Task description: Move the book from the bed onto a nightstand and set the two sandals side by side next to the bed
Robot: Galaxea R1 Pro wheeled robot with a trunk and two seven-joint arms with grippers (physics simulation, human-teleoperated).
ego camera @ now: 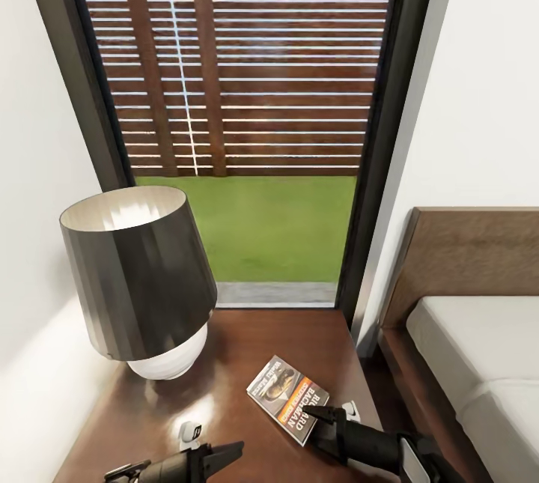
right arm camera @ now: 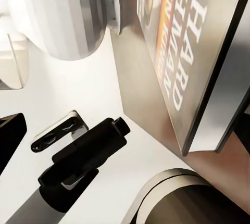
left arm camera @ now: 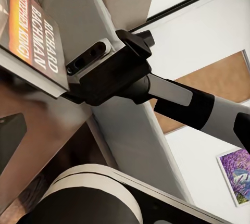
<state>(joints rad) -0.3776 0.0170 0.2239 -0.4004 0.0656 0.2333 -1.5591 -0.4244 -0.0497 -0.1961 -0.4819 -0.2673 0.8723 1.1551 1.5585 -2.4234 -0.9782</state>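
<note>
The book (ego camera: 288, 397) lies flat on the glossy dark-brown nightstand (ego camera: 247, 341), cover up, with its orange band and white lettering showing. My right gripper (ego camera: 320, 417) sits at the book's near corner, fingers spread apart and not clamped on it. In the right wrist view the book (right arm camera: 182, 36) lies just ahead of the spread fingers. My left gripper (ego camera: 228, 451) hovers low over the nightstand's front, pointing toward the right gripper, open and empty. The left wrist view looks at the right arm's wrist (left arm camera: 120, 73) and the book (left arm camera: 34, 31). The sandals are out of view.
A lamp (ego camera: 138, 273) with a dark shade and white base takes up the nightstand's left half. The bed (ego camera: 479, 341) with its wooden headboard stands close on the right. A tall dark-framed window (ego camera: 254, 131) is behind. A lavender picture (left arm camera: 237, 174) hangs on the wall.
</note>
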